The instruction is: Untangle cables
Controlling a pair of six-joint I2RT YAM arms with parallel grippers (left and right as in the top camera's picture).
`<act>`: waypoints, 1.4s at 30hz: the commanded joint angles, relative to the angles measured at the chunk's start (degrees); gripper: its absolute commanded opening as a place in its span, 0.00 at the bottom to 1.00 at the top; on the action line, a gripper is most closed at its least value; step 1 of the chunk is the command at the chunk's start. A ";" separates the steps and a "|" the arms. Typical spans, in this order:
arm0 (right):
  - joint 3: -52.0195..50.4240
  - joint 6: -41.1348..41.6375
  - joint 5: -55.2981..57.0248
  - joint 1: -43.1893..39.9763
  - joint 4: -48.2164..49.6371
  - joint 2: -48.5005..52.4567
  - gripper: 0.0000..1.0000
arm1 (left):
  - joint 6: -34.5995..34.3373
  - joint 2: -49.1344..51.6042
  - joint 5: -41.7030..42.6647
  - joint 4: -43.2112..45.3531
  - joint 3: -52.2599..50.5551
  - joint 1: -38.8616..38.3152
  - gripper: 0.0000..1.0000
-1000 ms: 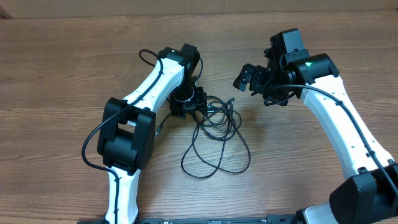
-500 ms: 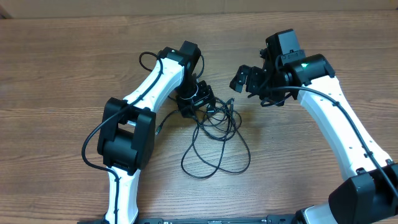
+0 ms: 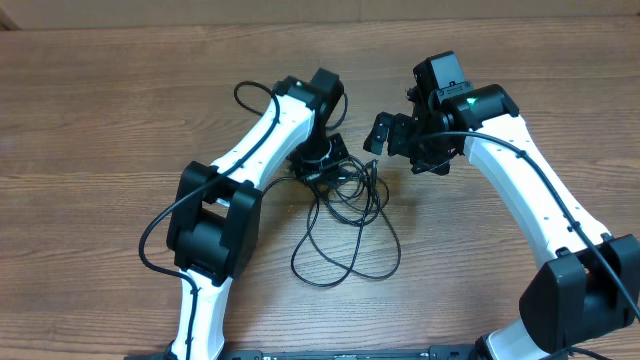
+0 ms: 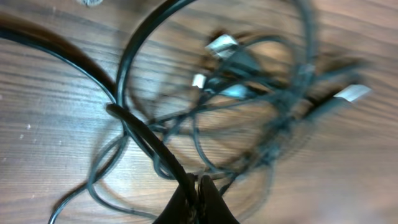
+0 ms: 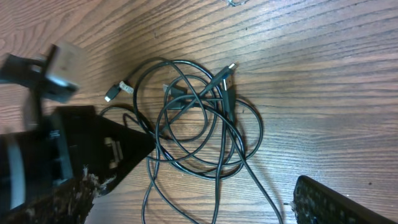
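Note:
The cables (image 3: 345, 205) are thin black cords lying in a loose tangle at mid-table, with long loops trailing toward the front. My left gripper (image 3: 322, 168) sits at the tangle's upper left edge. In the left wrist view its fingertips (image 4: 198, 186) are shut on one black strand, with the blurred cables (image 4: 249, 106) and silver plugs (image 4: 222, 43) beyond. My right gripper (image 3: 395, 145) hovers open just right of the tangle's top. In the right wrist view the cables (image 5: 199, 124) lie between and ahead of its spread fingers (image 5: 323, 199), untouched.
The brown wooden table (image 3: 100, 120) runs to a far edge along the top of the overhead view. The left arm's black gripper body (image 5: 87, 149) fills the left side of the right wrist view. A thicker arm wire (image 3: 250, 95) loops near the left wrist.
My left gripper has shut on a cable strand and shifted slightly right and away. The right arm has edged left toward the tangle, still open.

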 commanded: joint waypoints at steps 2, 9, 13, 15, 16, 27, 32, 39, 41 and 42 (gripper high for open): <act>-0.15 -1.14 -0.55 0.31 0.02 -0.20 1.00 | 9.07 -6.36 2.21 -4.09 14.62 -0.17 0.04; -0.15 -1.14 -1.42 0.31 1.42 -0.15 1.00 | 11.78 -15.54 3.02 -3.58 25.73 -1.68 0.04; -0.15 -1.18 -8.20 0.31 5.14 -0.13 1.00 | 11.67 -21.59 5.81 -0.26 26.73 -1.68 0.04; -0.15 -1.14 -10.23 0.31 6.80 -0.13 1.00 | 9.94 -22.47 7.30 -0.24 26.73 -1.68 0.04; -0.15 -1.16 -10.27 0.37 7.72 -0.09 1.00 | 10.01 -22.71 11.61 0.26 26.73 -1.68 0.04; -0.15 -0.90 -8.98 0.39 9.05 2.21 0.04 | 9.38 -22.80 21.79 -0.48 26.73 -0.37 0.04; -0.15 -0.24 -4.37 0.39 6.64 2.25 0.04 | 9.31 -22.80 13.53 -5.44 26.73 4.57 0.04; -0.15 4.07 5.40 -1.05 2.14 2.25 0.04 | 2.03 -22.58 -25.07 -21.66 26.25 12.37 0.04; -0.15 4.07 5.55 -1.20 1.95 2.25 0.04 | 2.03 -22.56 -31.85 -24.15 25.51 13.00 0.04; -0.15 4.07 5.60 -1.27 1.95 2.25 0.04 | 1.57 -22.56 -36.17 -25.66 24.83 13.14 0.04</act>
